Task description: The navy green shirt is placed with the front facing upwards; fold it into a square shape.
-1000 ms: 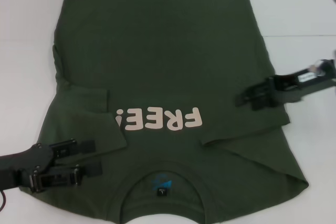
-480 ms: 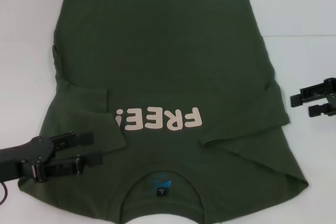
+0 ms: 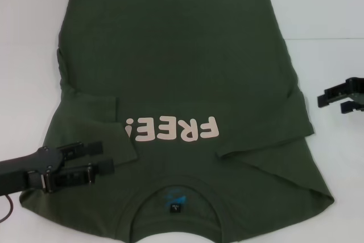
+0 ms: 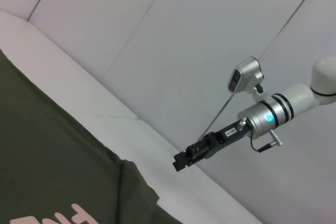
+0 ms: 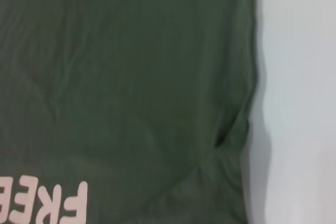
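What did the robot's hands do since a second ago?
The right gripper pulled off the navy green shirt and out to the robot's right, over the white table, jaws open and empty. The left gripper slid slightly forward, jaws still open over the folded left sleeve. The shirt, with both sleeves folded in, lay unchanged.

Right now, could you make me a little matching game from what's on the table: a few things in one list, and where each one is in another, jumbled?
Things:
1. left gripper
2. right gripper
3. neck label
4. pink lettering

Places:
A. off the cloth, over the white table
B. inside the collar, at the near edge
C. across the chest of the navy green shirt
D. over the folded-in sleeve on the robot's left

Pairs: 1-D, 2-A, 3-B, 4-C
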